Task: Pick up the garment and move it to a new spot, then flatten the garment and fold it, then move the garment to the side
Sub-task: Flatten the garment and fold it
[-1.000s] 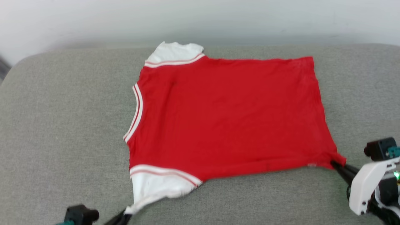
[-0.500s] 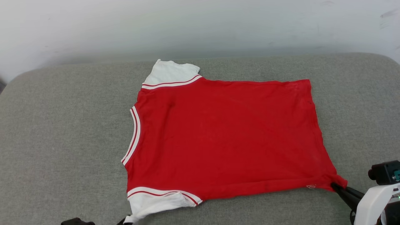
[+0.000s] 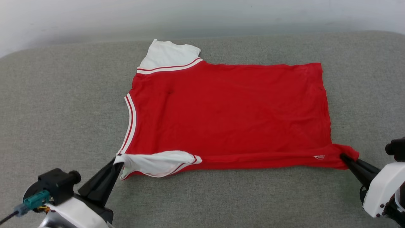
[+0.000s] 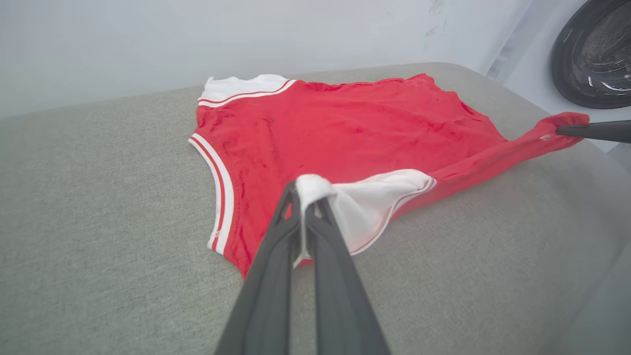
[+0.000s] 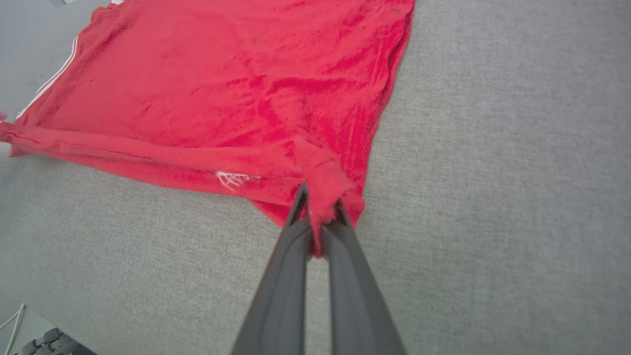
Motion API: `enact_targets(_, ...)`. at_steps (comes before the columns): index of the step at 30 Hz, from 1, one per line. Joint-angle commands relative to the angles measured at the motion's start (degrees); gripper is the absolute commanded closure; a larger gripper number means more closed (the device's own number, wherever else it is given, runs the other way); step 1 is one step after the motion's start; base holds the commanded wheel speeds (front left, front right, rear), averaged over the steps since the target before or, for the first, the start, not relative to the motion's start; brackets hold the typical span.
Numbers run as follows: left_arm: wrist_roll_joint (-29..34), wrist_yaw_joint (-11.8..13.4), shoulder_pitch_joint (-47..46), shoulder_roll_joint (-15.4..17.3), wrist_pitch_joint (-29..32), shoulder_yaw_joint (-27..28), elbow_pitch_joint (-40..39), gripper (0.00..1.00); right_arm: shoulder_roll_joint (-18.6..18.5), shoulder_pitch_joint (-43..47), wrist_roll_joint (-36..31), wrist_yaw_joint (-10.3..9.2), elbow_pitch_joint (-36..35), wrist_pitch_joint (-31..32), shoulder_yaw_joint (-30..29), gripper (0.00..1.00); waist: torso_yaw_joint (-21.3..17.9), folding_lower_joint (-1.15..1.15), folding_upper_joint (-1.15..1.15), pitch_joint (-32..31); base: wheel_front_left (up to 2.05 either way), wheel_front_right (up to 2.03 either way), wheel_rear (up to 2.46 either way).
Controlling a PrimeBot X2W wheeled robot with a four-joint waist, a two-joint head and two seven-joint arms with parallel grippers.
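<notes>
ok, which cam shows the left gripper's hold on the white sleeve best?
Left wrist view: the left gripper is shut on the garment's white sleeve, cloth pinched between both fingers. Head view gives it side-on, tip at the sleeve's corner. Right wrist view faces the red hem end instead.

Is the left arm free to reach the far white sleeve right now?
Probably not yet: the left gripper is shut on the near sleeve of the garment. Nothing lies on the far sleeve itself.
</notes>
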Motion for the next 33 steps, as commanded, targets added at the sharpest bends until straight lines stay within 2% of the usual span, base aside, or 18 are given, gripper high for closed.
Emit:
enact_targets(1, 0.13, -0.42, -2.06, -0.16, 0.37, 0.47, 0.56, 1.0, 0.46, -1.39, -0.82, -0.04, -0.48, 0.51, -0.49, 1.0, -0.2, 0.0, 0.0, 1.99, 0.0, 0.0, 0.0)
enact_targets(8, 1.4, -3.6, -10.61, -2.06, 2.53, -0.19, 6.13, 1.0, 1.82, -6.89, -5.29, -0.04, 0.05, 3.34, 0.32, 1.0, -0.64, 0.0, 0.0, 6.43, 0.0, 0.0, 0.0)
enact_targets(17, 2.02, -7.06, -18.33, -4.81, 2.29, -0.46, 13.71, 1.0, 3.64, -11.63, -7.94, -0.04, 2.79, 4.44, -0.62, 1.0, -0.51, 0.0, 0.0, 9.93, 0.0, 0.0, 0.0)
enact_targets(22, 2.49, -8.08, -21.02, -6.09, 3.08, -1.63, 18.62, 1.0, 4.51, -13.32, -9.0, -0.04, 4.54, 4.99, -0.23, 1.0, -0.43, 0.0, 0.0, 10.94, 0.0, 0.0, 0.0)
enact_targets(30, 5.09, -8.36, -24.6, -8.9, 3.47, -3.96, 27.0, 1.0, 4.98, -15.23, -10.83, -0.04, 7.26, 4.71, 1.43, 1.0, -0.24, 0.0, 0.0, 11.43, 0.0, 0.0, 0.0)
enact_targets(31, 5.14, -8.34, -24.99, -9.4, 3.43, -4.14, 28.13, 0.89, 5.2, -15.32, -11.04, -0.04, 7.54, 4.54, 1.65, 1.0, -0.22, 0.0, 0.0, 11.33, 0.0, 0.0, 0.0)
enact_targets(32, 5.42, -8.28, -25.39, -9.84, 3.29, -4.39, 29.12, 0.36, 5.46, -15.43, -11.04, -0.04, 7.88, 4.4, 1.81, 1.0, -0.21, 0.0, 0.0, 11.16, 0.0, 0.0, 0.0)
enact_targets(33, 5.72, -8.23, -25.69, -10.3, 3.14, -4.67, 30.24, 0.0, 5.59, -15.59, -11.3, -0.04, 8.21, 4.15, 1.79, 0.78, -0.21, 0.0, 0.0, 10.92, 0.0, 0.0, 0.0)
